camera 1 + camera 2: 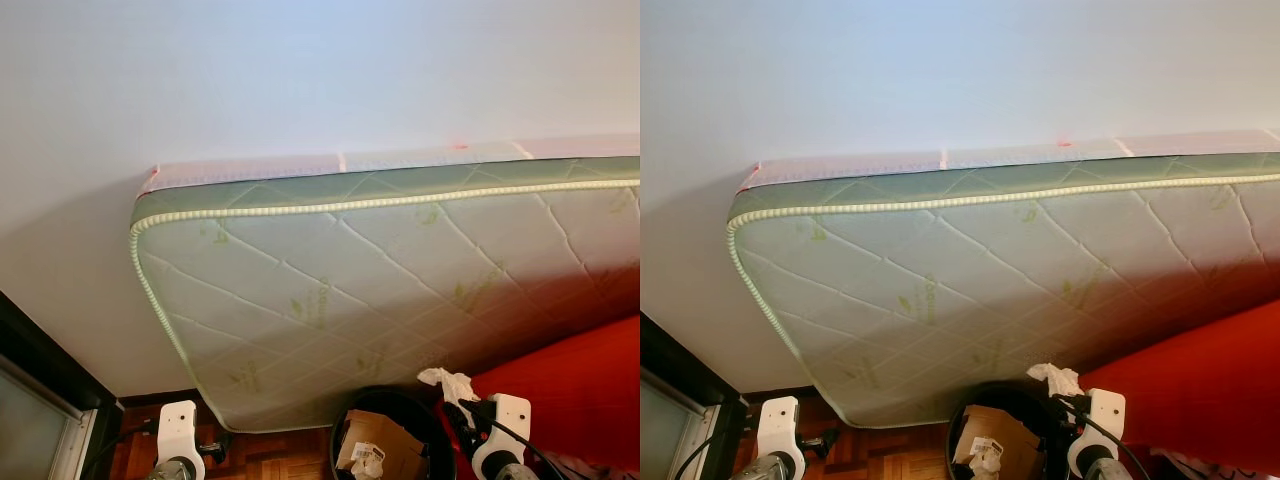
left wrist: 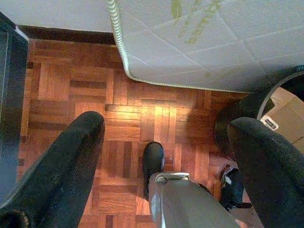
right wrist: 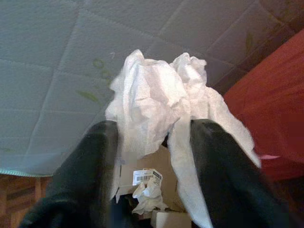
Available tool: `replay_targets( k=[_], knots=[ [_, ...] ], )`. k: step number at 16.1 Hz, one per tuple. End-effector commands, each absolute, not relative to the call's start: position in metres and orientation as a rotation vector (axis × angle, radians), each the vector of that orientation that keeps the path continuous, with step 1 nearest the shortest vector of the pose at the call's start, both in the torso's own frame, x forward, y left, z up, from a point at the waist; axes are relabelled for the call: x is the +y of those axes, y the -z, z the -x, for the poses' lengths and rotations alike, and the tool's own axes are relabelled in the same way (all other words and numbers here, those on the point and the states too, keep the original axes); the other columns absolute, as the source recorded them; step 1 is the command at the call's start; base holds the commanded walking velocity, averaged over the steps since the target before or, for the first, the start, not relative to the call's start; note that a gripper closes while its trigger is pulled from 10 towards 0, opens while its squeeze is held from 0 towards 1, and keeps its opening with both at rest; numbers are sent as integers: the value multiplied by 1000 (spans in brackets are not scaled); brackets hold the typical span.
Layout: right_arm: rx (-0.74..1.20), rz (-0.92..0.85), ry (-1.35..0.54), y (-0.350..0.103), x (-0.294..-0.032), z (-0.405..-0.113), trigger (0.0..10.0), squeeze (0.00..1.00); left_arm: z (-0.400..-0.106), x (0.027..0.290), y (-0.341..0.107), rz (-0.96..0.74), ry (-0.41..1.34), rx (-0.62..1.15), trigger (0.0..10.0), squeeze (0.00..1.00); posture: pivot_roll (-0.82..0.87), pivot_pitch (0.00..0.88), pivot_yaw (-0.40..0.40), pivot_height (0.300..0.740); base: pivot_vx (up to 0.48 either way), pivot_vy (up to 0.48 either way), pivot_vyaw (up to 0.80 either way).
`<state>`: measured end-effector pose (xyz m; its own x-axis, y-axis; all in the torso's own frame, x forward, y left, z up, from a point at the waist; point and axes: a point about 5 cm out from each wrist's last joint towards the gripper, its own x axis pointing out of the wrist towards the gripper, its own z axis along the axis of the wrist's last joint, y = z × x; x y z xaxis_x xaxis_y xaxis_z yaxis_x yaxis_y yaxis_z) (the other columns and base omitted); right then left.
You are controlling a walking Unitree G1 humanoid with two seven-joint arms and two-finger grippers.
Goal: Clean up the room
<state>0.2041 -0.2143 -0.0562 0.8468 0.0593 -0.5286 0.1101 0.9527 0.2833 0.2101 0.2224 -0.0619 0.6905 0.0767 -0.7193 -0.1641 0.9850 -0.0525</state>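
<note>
Crumpled white tissue [image 3: 156, 102] (creased, limp) pinched in right gripper [image 3: 154, 142] above black bin [image 1: 425, 410], left gripper [image 2: 166, 142] spread, empty

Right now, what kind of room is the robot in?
Probably a bedroom or spare room in a home: a quilted mattress leans against a white wall, over parquet floor. A black bin stands below, and the right gripper holds crumpled tissue.

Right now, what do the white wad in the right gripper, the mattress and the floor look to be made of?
Wad, pinched in the right gripper: thin tissue paper, matte, sharply crumpled. Mattress: quilted fabric, diamond stitching, corded edge. Floor: glossy wood parquet, small reddish-brown blocks.
</note>
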Motion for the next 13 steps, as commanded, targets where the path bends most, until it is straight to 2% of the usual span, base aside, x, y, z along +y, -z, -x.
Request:
replay_targets(
  k=[1, 13],
  knots=[
    [570, -319, 27, 57, -214, -204, 10000, 1000, -207, 220, 64, 133, -139, 812, 10000, 0, 131, 34, -41, 740, 0, 0, 0],
    [587, -328, -19, 57, -212, -204, 10000, 1000, -207, 220, 65, 129, -137, 815, 10000, 0, 135, 28, -44, 740, 0, 0, 0]
  ],
)
